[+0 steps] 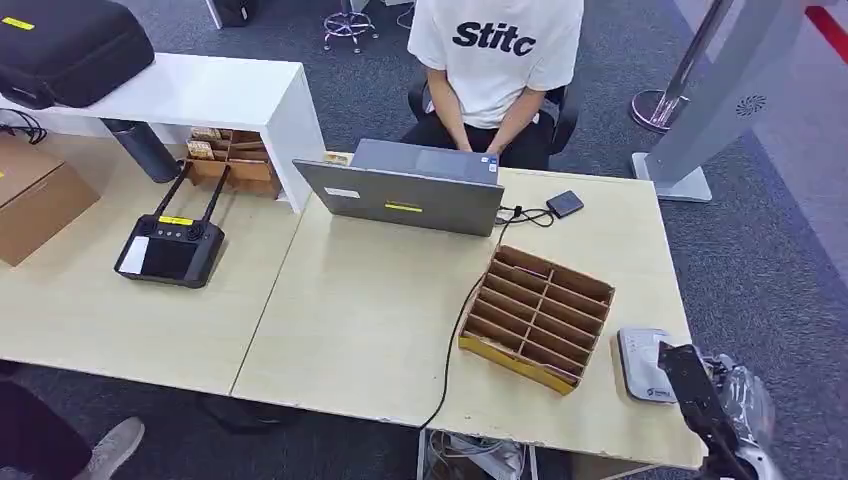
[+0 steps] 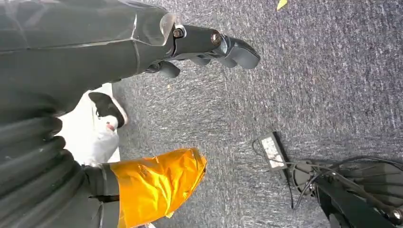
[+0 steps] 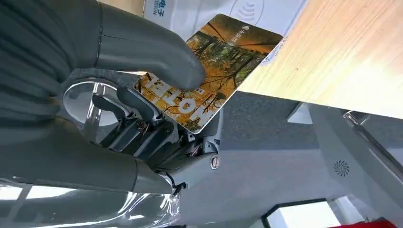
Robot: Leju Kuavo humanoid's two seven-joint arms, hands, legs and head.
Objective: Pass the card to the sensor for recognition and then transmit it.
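Right hand (image 3: 157, 109) pinches the card (image 3: 214, 66) between thumb and fingers, its far end over the white sensor (image 1: 642, 363) at the table's (image 1: 370, 320) edge. Reading looks underway, perhaps; handover is left. Left hand (image 2: 209, 45) hangs empty, fingers loosely curled.

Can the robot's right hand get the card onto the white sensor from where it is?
Probably yes. The right hand pinches the card right at the table's edge by the sensor, and nothing lies between them.
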